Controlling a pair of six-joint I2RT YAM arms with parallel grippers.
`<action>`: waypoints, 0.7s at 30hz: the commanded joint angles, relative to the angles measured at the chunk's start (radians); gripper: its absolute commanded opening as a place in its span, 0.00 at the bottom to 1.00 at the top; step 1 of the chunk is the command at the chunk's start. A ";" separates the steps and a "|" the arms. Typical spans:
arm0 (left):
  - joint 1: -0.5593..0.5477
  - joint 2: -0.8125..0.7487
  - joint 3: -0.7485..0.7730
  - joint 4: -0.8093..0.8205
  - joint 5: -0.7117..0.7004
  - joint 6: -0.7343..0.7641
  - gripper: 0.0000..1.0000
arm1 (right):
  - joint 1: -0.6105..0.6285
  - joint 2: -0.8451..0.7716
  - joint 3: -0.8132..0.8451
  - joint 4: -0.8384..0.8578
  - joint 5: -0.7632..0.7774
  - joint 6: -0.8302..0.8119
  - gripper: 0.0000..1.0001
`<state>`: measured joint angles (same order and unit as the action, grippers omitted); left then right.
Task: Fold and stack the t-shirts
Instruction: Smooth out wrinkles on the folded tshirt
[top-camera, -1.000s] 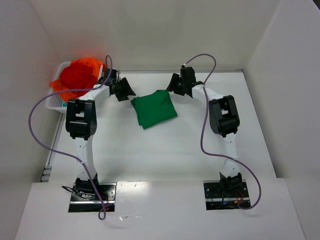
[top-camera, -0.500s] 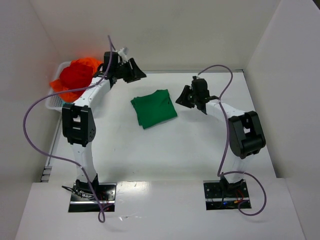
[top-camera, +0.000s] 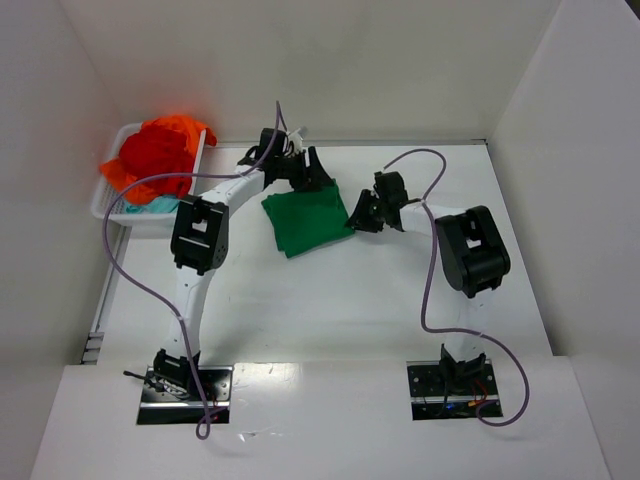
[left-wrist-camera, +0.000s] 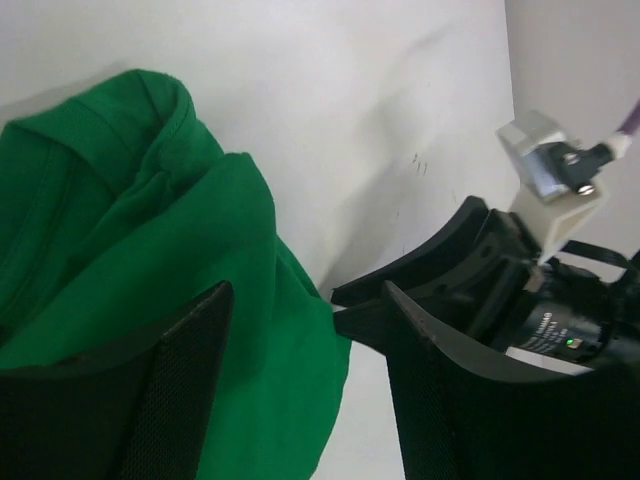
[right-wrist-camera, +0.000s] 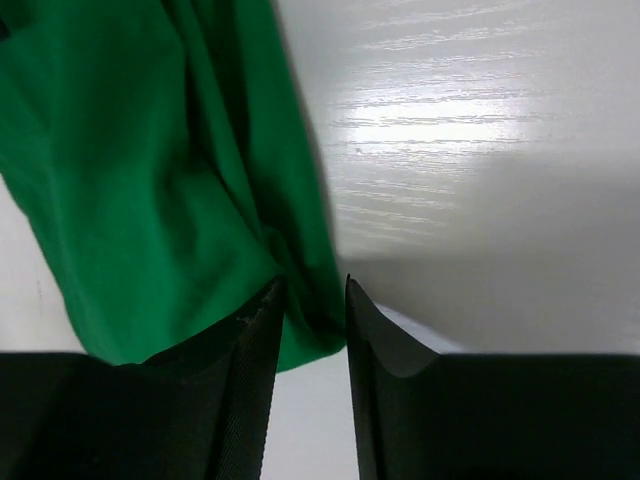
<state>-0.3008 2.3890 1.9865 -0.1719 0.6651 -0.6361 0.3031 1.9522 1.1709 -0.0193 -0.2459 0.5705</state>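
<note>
A folded bright green t-shirt (top-camera: 305, 225) lies flat on the white table at centre back. My left gripper (top-camera: 318, 180) hovers at its far edge, jaws wide open, with green cloth (left-wrist-camera: 150, 250) under and between the fingers (left-wrist-camera: 308, 300). My right gripper (top-camera: 357, 218) is at the shirt's right edge. Its jaws stand a narrow way apart (right-wrist-camera: 312, 290), and the hem of the green cloth (right-wrist-camera: 130, 150) reaches in between the tips. In the left wrist view the right gripper's black fingertips (left-wrist-camera: 400, 310) touch the shirt's edge. Red (top-camera: 150, 150) and orange (top-camera: 185, 128) t-shirts are piled in the basket.
The white slotted basket (top-camera: 105, 200) sits at the back left against the wall, with a bit of teal cloth (top-camera: 150, 205) under the pile. White walls close in the back and both sides. Purple cables loop off both arms.
Both arms came back in to the green shirt. The left gripper swung right from near the basket to the shirt's far edge, and the right gripper moved down and toward me to its right edge.
</note>
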 joint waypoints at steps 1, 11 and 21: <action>0.008 0.012 0.067 0.041 0.007 -0.004 0.69 | 0.002 0.025 0.062 0.045 -0.029 -0.017 0.36; -0.001 0.101 0.143 -0.021 -0.128 -0.004 0.62 | 0.086 0.048 0.058 0.004 -0.035 0.008 0.17; -0.020 0.191 0.248 -0.100 -0.197 -0.013 0.61 | 0.128 -0.064 -0.083 0.004 -0.013 0.054 0.17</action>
<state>-0.3077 2.5622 2.1674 -0.2512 0.5034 -0.6365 0.4160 1.9598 1.1324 -0.0093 -0.2733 0.6132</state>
